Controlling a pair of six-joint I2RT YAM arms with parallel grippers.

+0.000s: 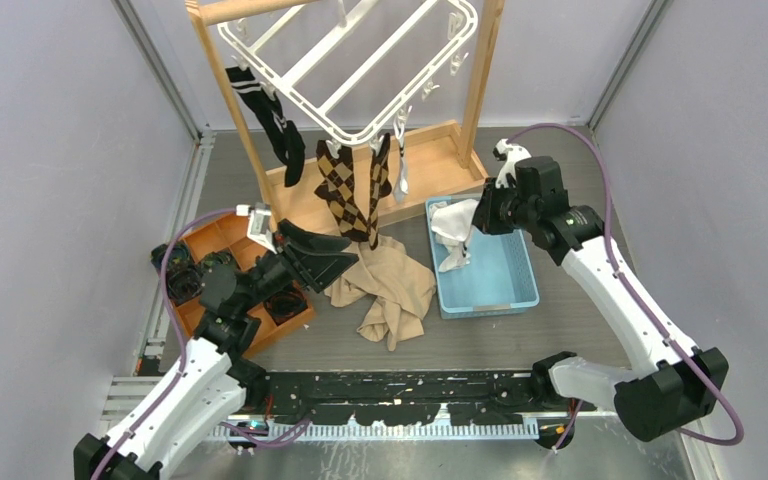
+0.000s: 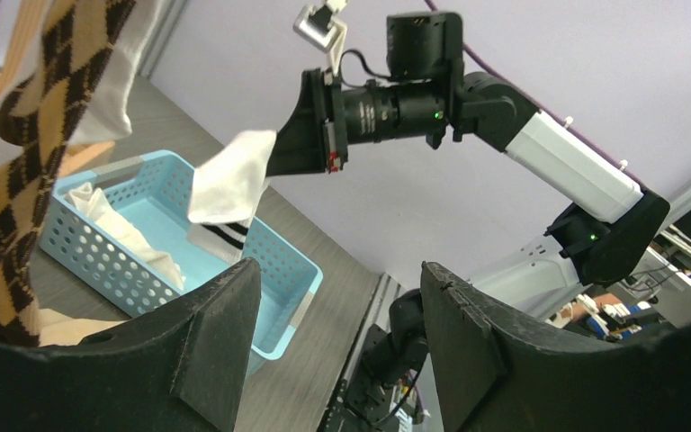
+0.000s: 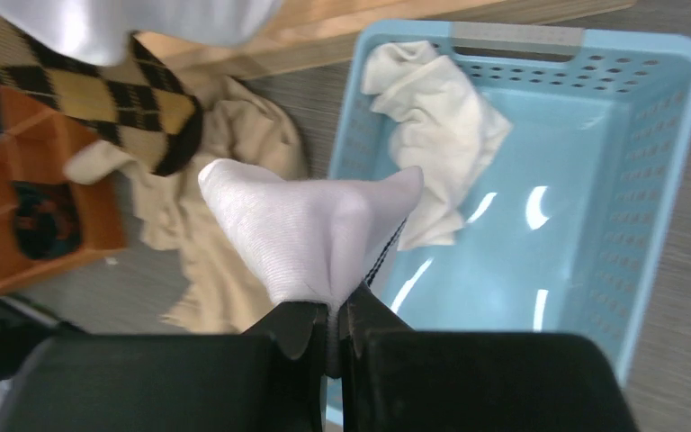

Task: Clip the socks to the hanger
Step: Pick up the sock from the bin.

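Observation:
The white hanger hangs tilted on the wooden stand. A black striped sock and brown argyle socks are clipped to its near rim. My right gripper is shut on a white sock, holding it over the blue basket. In the right wrist view the sock is pinched between the fingers of the gripper. The left wrist view shows black bands on that sock. My left gripper is open and empty, pointing toward the basket; its fingers stand wide apart.
A cream cloth lies in the basket's far corner. A large beige cloth is spread on the table between the basket and an orange compartment tray. The wooden stand's base sits behind the basket.

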